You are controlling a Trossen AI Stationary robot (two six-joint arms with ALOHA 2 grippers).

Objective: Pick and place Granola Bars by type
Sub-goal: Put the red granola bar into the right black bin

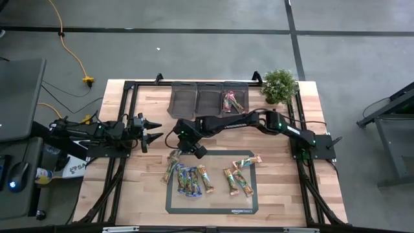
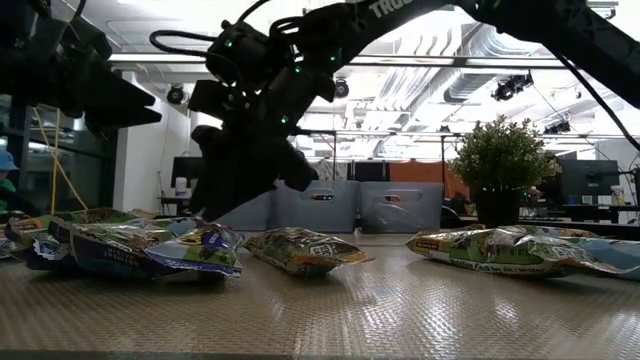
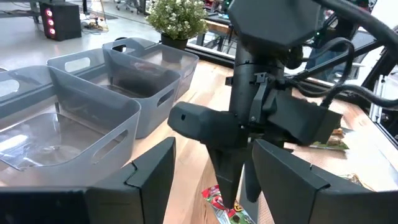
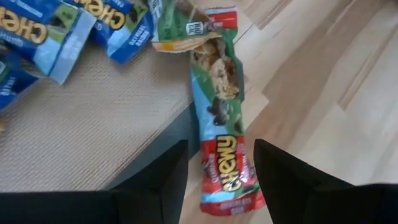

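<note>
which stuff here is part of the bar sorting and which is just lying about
Job:
- granola bars on the mat
- red bar below the open right gripper
- three grey bins, one already holding a bar
- open left gripper, waiting at the table's left

Lying about:
- potted plant
- yellow cable on the floor

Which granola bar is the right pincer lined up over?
The red-ended bar lying half off the mat's corner onto the wood, between the open right pincer fingers; the blue bars lie fully on the mat.
</note>
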